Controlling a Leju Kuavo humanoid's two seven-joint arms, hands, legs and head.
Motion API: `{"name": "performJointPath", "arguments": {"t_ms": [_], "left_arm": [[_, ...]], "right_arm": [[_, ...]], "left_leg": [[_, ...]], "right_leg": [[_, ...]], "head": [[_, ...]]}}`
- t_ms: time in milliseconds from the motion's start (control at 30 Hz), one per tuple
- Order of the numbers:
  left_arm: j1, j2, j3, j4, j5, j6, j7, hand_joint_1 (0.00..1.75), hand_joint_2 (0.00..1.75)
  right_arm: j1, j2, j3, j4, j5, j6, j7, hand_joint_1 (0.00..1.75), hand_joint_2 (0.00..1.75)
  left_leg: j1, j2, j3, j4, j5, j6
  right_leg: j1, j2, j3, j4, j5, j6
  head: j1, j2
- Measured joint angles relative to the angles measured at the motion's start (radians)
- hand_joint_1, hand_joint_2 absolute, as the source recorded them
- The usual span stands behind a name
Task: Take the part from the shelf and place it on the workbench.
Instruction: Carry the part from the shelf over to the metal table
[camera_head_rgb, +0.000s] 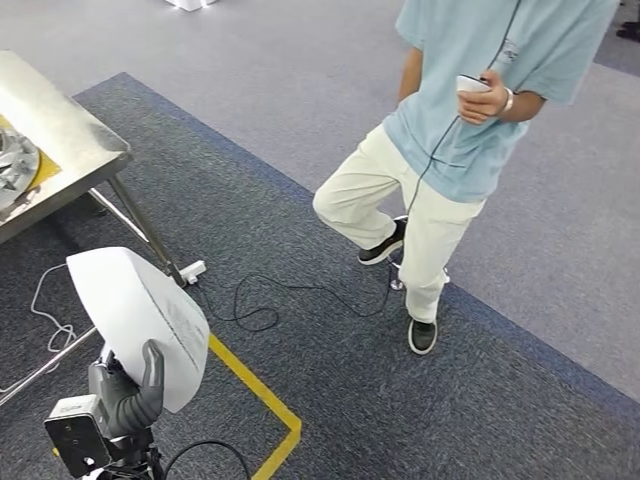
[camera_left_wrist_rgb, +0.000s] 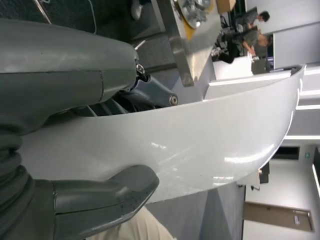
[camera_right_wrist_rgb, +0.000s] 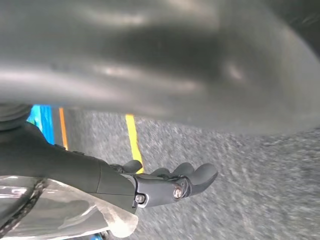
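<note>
Worktop (camera_head_rgb: 72, 140) off at the far left, its near corner well apart from the load. Below it, left hand (camera_head_rgb: 136, 395) wrapped around a white curved part (camera_head_rgb: 140, 320), thumb over the near face, carried above the carpet. Smooth, broad shell: likely to slip or swing against the worktop leg (camera_head_rgb: 151, 232). Cable (camera_head_rgb: 302, 295) and person (camera_head_rgb: 445, 150) to the right, a tripping or bumping risk. Right hand (camera_right_wrist_rgb: 170, 182) holding nothing, fingers loosely extended.
</note>
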Motion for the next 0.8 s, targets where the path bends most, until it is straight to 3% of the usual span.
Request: {"name": "performJointPath", "arguments": {"t_ms": [67,100,133,200,267,333,367,433,500,567,600,633,700,767,800], "left_arm": [[0.0,-0.001,0.001,0.0,0.0,-0.001,0.0,1.75,1.75],[0.0,-0.001,0.001,0.0,0.0,-0.001,0.0,1.75,1.75],[0.0,-0.001,0.002,0.0,0.0,-0.001,0.001,1.75,1.75],[0.0,-0.002,0.003,0.0,0.0,0.001,0.003,1.75,1.75],[-0.001,-0.002,0.004,0.0,0.0,0.007,0.009,1.75,1.75],[-0.003,-0.002,0.006,0.0,0.0,0.012,0.016,1.75,1.75],[-0.005,-0.002,0.006,0.0,0.0,0.013,0.019,1.75,1.75],[-0.017,-0.003,0.007,0.001,-0.002,0.013,0.024,1.75,1.75],[-0.034,-0.003,0.006,0.004,-0.007,0.012,0.029,1.75,1.75],[-0.042,-0.003,0.005,0.008,-0.015,0.01,0.034,1.75,1.75],[-0.045,-0.002,0.003,0.011,-0.02,0.004,0.034,1.75,1.75],[-0.05,-0.001,-0.001,0.014,-0.028,-0.003,0.034,1.75,1.75],[-0.068,0.002,-0.015,0.022,-0.045,-0.019,0.031,1.75,1.75],[-0.086,0.005,-0.031,0.03,-0.057,-0.025,0.029,1.75,1.75],[-0.091,0.006,-0.037,0.034,-0.061,-0.024,0.028,1.75,1.75]], "right_arm": [[0.003,-0.001,0.0,0.0,0.0,0.0,0.001,0.0,0.0],[0.005,-0.002,0.0,0.0,0.0,0.0,0.001,0.0,0.0],[0.007,-0.002,0.0,0.0,0.0,0.0,0.002,0.0,0.0],[0.008,-0.002,0.0,0.0,-0.003,0.0,0.001,0.0,0.0],[0.006,-0.002,-0.001,0.001,-0.01,-0.001,-0.003,0.0,0.0],[0.002,-0.002,-0.001,0.001,-0.015,0.0,-0.008,0.0,0.0],[0.001,-0.002,-0.001,0.001,-0.017,0.001,-0.01,0.0,0.0],[-0.001,0.0,-0.002,0.001,-0.022,0.005,-0.01,0.0,0.0],[-0.002,-0.001,-0.003,0.001,-0.023,0.01,-0.008,0.0,0.0],[-0.003,-0.002,-0.006,0.001,-0.023,0.015,-0.002,0.0,0.0],[-0.004,-0.003,-0.008,0.001,-0.021,0.019,0.0,0.0,0.0],[-0.006,-0.003,-0.01,0.001,-0.019,0.024,0.002,0.0,0.0],[-0.012,-0.003,-0.01,0.0,-0.013,0.033,0.004,0.0,0.0],[-0.019,-0.003,-0.011,0.0,-0.008,0.042,0.006,0.0,0.0],[-0.023,-0.004,-0.011,-0.001,-0.005,0.047,0.007,0.0,0.0]], "left_leg": [[0.001,-0.029,0.002,0.001,-0.003,0.002],[0.001,-0.046,0.004,0.002,-0.004,0.001],[0.002,-0.062,0.006,0.004,-0.006,-0.002],[0.003,-0.09,0.008,0.013,-0.014,-0.013],[0.004,-0.113,0.002,0.021,-0.018,-0.025],[0.008,-0.134,-0.004,0.022,-0.015,-0.035],[0.008,-0.126,-0.007,0.026,-0.018,-0.04],[0.006,-0.078,-0.031,0.079,-0.048,-0.051],[0.009,-0.023,-0.09,0.199,-0.101,-0.06],[0.015,-0.008,-0.137,0.286,-0.119,-0.066],[0.017,-0.004,-0.137,0.28,-0.1,-0.067],[0.017,0.003,-0.117,0.235,-0.065,-0.066],[0.01,0.044,-0.057,0.106,-0.004,-0.057],[0.0,0.078,-0.027,0.039,0.005,-0.043],[-0.005,0.078,-0.026,0.033,-0.002,-0.037]], "right_leg": [[-0.001,0.016,-0.063,0.093,-0.017,0.005],[-0.002,0.019,-0.073,0.092,0.004,0.007],[-0.003,0.023,-0.062,0.048,0.044,0.008],[-0.01,0.062,-0.014,-0.08,0.117,0.01],[-0.014,0.095,0.019,-0.149,0.135,0.005],[-0.012,0.084,0.03,-0.157,0.131,-0.007],[-0.012,0.072,0.033,-0.161,0.132,-0.012],[-0.015,0.045,0.042,-0.169,0.133,-0.024],[-0.013,0.015,0.047,-0.17,0.128,-0.032],[-0.011,-0.014,0.051,-0.17,0.122,-0.033],[-0.011,-0.028,0.055,-0.17,0.119,-0.032],[-0.011,-0.041,0.06,-0.17,0.115,-0.031],[-0.008,-0.064,0.069,-0.17,0.106,-0.022],[-0.003,-0.086,0.072,-0.171,0.098,-0.009],[-0.001,-0.098,0.076,-0.173,0.095,-0.004]], "head": [[0.001,0.0],[0.001,0.0],[0.001,0.0],[0.003,0.0],[0.004,0.0],[0.004,0.0],[0.003,0.0],[-0.005,0.0],[-0.012,0.0],[-0.012,0.0],[-0.012,0.0],[-0.013,0.0],[-0.013,0.0],[-0.012,0.0],[-0.011,0.0]]}}
